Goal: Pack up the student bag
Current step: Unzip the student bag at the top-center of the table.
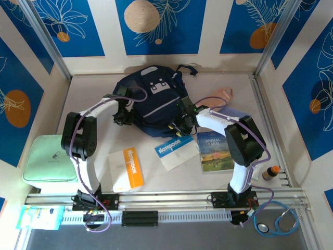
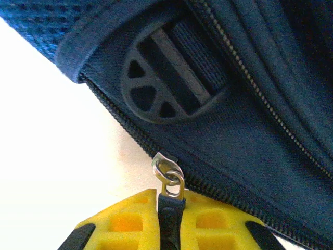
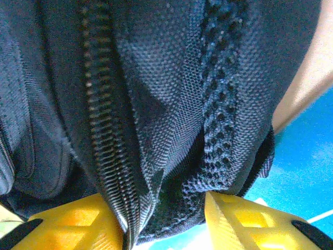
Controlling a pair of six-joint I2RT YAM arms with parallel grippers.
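Beyond the orange notebook [image 1: 132, 167], the left end effector [image 2: 169, 200] is pinching a zipper pull [image 2: 170, 213] and the right end effector [image 3: 160, 203] is clamping a fabric fold of the student bag [image 1: 151, 99], sitting on the tabletop [image 1: 88, 94] toward the far wall.

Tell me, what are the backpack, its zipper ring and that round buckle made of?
The student bag looks like woven dark navy fabric, matte; you can see the weave. The zipper ring seems metal: silvery and shiny. The round buckle looks like black plastic, smooth and moulded, probably.
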